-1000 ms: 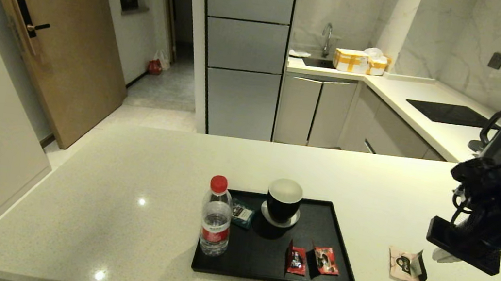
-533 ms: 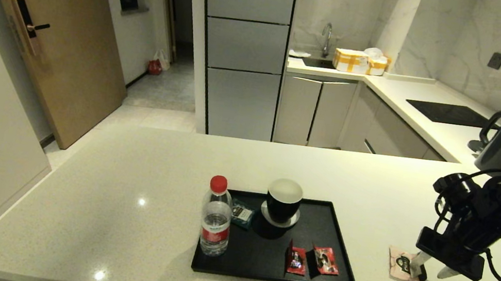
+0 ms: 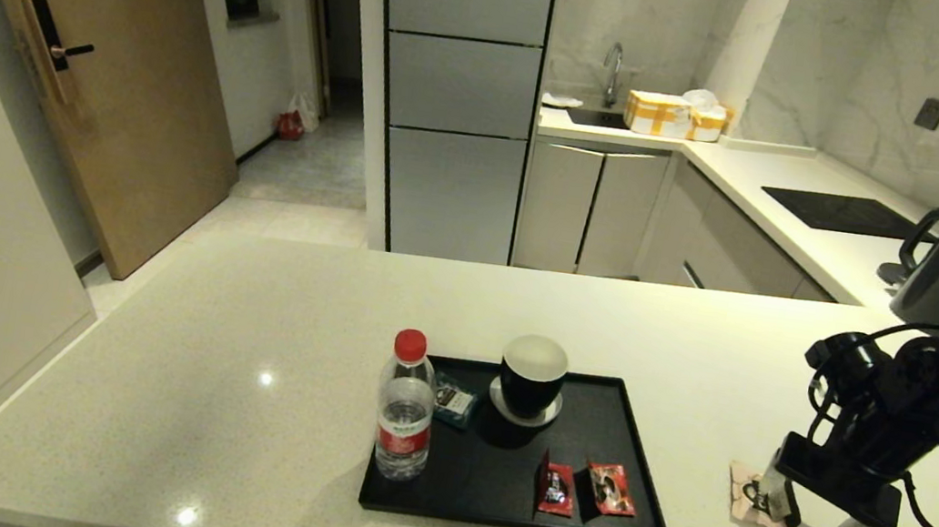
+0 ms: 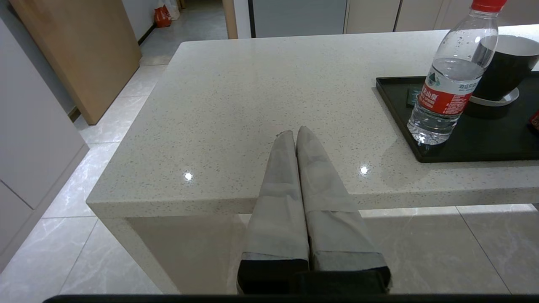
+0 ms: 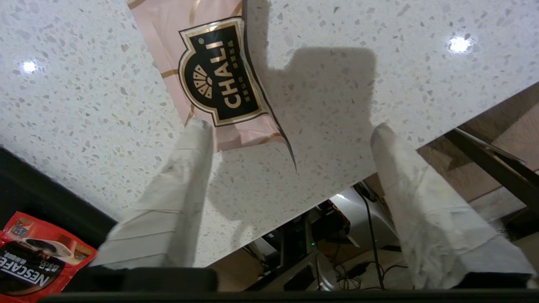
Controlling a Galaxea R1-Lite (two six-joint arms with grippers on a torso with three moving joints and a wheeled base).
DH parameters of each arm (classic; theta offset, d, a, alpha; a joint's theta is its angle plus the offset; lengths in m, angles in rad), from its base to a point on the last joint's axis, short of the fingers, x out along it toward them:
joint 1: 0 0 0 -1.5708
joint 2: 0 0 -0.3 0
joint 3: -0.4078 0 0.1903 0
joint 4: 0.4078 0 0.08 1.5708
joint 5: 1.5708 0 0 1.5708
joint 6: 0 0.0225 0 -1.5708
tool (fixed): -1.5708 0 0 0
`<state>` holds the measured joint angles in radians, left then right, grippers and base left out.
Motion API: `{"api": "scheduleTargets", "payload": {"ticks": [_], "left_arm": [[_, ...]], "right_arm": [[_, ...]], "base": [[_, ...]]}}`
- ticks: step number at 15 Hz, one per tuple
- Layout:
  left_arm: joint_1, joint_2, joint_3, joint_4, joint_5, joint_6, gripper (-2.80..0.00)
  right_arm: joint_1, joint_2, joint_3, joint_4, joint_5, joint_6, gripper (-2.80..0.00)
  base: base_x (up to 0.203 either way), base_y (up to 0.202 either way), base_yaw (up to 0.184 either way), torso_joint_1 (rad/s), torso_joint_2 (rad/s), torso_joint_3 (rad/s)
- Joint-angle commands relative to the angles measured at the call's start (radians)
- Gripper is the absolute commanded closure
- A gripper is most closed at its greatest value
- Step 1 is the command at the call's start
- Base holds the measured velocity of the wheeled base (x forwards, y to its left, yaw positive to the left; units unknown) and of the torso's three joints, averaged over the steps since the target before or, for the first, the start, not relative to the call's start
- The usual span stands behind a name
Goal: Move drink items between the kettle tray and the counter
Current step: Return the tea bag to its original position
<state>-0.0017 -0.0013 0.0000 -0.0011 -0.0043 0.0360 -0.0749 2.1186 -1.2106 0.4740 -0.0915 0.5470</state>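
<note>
Beige sachet [image 3: 753,498] lies flat on the bench [image 3: 233,377] at lower right of the head view, right of the tray [image 3: 493,487], its long axis running roughly front-back with the black side rightward. Right gripper [image 3: 809,515] hangs over it, fingers [image 5: 185,168] spread, one tip touching its edge. Tray holds upright bottle [image 3: 405,411], cup [image 3: 531,378] and two red sachets [image 3: 585,487]. Left gripper [image 4: 294,132] is held above the bench edge, fingers pressed together.

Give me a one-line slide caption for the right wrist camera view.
Open right gripper poised over the beige sachet on the speckled counter, one fingertip at its edge.
</note>
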Motion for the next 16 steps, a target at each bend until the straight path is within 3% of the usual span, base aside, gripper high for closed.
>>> {"api": "scheduleTargets", "payload": {"ticks": [1,5,6,7,16], "left_arm": [[0.000,0.001,0.000,0.000,0.000,-0.001,0.00],[0.002,0.001,0.000,0.000,0.000,0.000,0.00],[0.000,0.001,0.000,0.000,0.000,0.000,0.00],[0.000,0.001,0.000,0.000,0.000,0.001,0.00],[0.001,0.001,0.000,0.000,0.000,-0.001,0.00]], "right_arm": [[0.000,0.016,-0.002,-0.029,-0.001,0.002,-2.80],[0.001,0.055,0.010,-0.104,0.001,0.002,-2.80],[0.001,0.061,0.010,-0.104,0.001,0.002,-0.42],[0.000,0.063,0.010,-0.106,0.001,0.002,0.00],[0.006,-0.033,0.022,-0.093,-0.007,-0.004,0.00]], "base": [[0.000,0.000,0.000,0.000,0.00,0.000],[0.000,0.000,0.000,0.000,0.00,0.000],[0.000,0.000,0.000,0.000,0.00,0.000],[0.000,0.000,0.000,0.000,0.00,0.000],[0.000,0.000,0.000,0.000,0.00,0.000]]}}
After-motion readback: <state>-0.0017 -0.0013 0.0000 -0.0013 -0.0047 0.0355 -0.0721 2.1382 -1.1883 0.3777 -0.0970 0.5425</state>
